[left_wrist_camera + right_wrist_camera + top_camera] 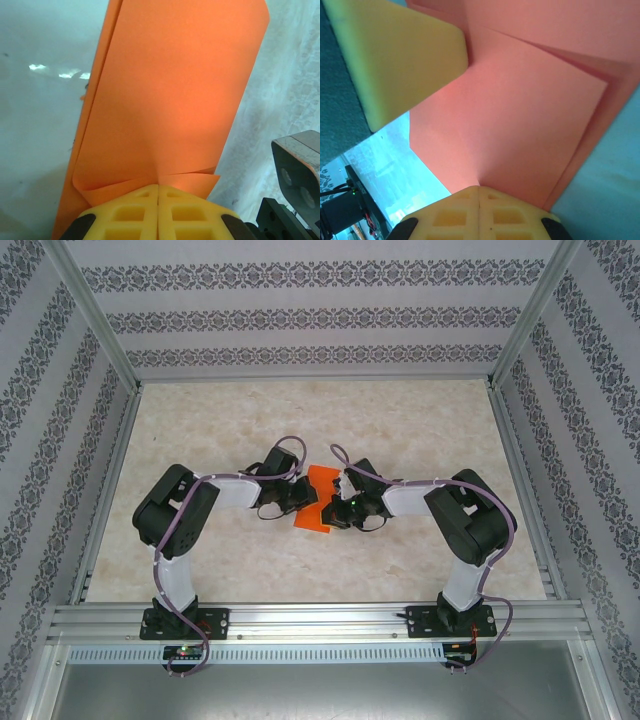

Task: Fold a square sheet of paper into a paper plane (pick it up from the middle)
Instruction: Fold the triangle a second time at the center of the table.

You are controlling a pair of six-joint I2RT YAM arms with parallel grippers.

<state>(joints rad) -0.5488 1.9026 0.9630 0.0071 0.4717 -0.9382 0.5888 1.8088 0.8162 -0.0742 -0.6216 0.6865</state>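
The square sheet of paper (318, 498), folded in layers, you held pinched in closed jaws, left gripper (158, 189) and right gripper (478, 190) on opposite edges, likely steadying it for creasing.

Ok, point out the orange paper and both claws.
orange paper (322, 483): top view, its visible upper face.
left claw (158, 190): left wrist view, seam between its fingertips.
right claw (479, 191): right wrist view, seam between its fingertips.
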